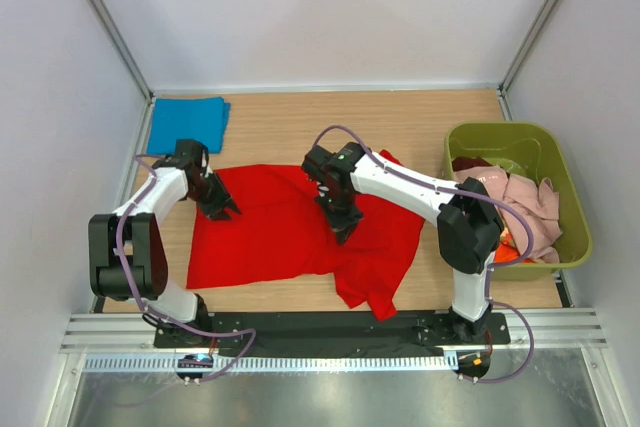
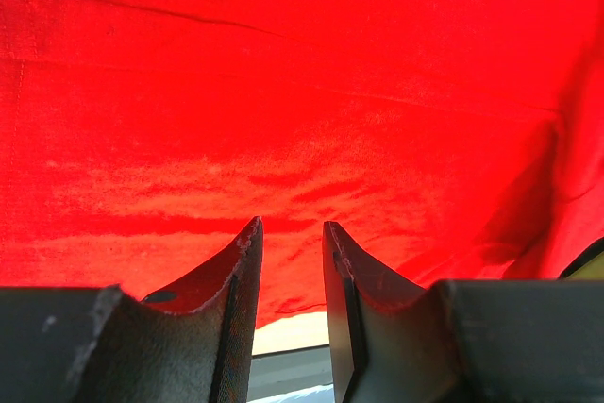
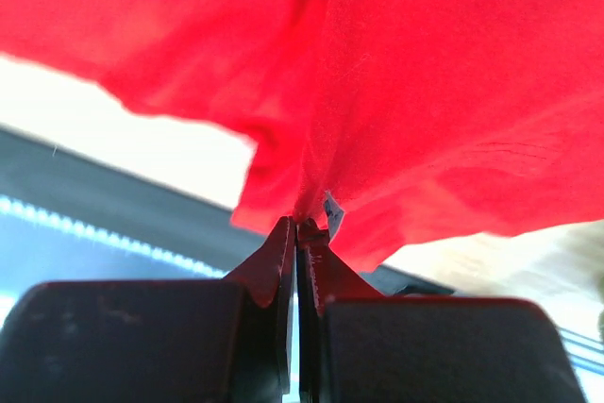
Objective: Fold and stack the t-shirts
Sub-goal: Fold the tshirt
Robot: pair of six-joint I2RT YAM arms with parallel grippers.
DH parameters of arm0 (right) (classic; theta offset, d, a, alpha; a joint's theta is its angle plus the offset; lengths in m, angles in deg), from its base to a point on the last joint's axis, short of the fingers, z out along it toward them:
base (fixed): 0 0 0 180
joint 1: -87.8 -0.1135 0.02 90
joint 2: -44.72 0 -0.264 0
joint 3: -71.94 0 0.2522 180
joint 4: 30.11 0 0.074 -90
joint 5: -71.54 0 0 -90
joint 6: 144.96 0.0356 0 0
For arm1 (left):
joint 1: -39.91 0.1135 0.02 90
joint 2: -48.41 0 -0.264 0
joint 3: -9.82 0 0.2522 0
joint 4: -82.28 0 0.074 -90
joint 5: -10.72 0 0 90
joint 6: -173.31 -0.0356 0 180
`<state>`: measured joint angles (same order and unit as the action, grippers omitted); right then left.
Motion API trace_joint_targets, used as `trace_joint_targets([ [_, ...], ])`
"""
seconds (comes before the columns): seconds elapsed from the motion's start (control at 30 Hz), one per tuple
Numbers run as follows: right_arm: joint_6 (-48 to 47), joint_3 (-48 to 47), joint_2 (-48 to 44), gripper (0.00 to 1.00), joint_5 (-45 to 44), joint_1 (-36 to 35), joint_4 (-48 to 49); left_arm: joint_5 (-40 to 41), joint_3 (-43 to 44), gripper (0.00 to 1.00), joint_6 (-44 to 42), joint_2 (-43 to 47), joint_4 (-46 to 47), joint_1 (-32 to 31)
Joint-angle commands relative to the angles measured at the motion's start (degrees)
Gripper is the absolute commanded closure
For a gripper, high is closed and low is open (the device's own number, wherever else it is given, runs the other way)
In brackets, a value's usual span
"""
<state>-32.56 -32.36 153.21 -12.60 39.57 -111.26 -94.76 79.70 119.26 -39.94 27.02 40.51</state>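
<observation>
**Two claws on a red t-shirt, early in a fold**

The red t-shirt (image 1: 270, 237) lies spread, somewhat rumpled, on the middle of the table (image 1: 400, 117), with one corner trailing toward the near edge. The right claw (image 3: 300, 224) is pressed together on a gathered ridge of the red cloth. In the right wrist view the fabric fans upward from the tips and the table shows beneath it, so that part appears lifted clear. This hold suits drawing the right side over toward the centre.

The left claw (image 2: 291, 228) rests at the shirt's left portion. Its jaws stand partly spread, with a bare gap and nothing seen between them. Its likely role is to steady that side, or to prepare a pinch, while the other claw pulls.

A blue t-shirt (image 1: 187, 122), already folded flat, sits at the far left corner, just beyond the red one. It is presumably the base of the stack.

At the right, the olive-green bin (image 1: 498, 128) holds unfolded garments: a pale pink t-shirt (image 1: 525, 202) heaped on top, an orange cloth (image 1: 507, 240) showing at its near side, and a dark maroon cloth (image 1: 468, 163) at the far side. The fold is judged barely begun.
</observation>
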Motion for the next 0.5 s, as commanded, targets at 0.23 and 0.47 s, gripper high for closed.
trace_joint_targets([
  [0.23, 4.1, 0.8, 0.3, 0.74, 6.9, -0.3, 1.5, -0.2, 3.1, 0.66, -0.5, -0.5, -0.6, -0.1],
  [0.47, 9.2, -7.3, -1.2, 0.59, 1.1, 16.1, 4.5, 0.3, 5.5, 0.66, -1.1, -1.5, -1.0, -0.1],
])
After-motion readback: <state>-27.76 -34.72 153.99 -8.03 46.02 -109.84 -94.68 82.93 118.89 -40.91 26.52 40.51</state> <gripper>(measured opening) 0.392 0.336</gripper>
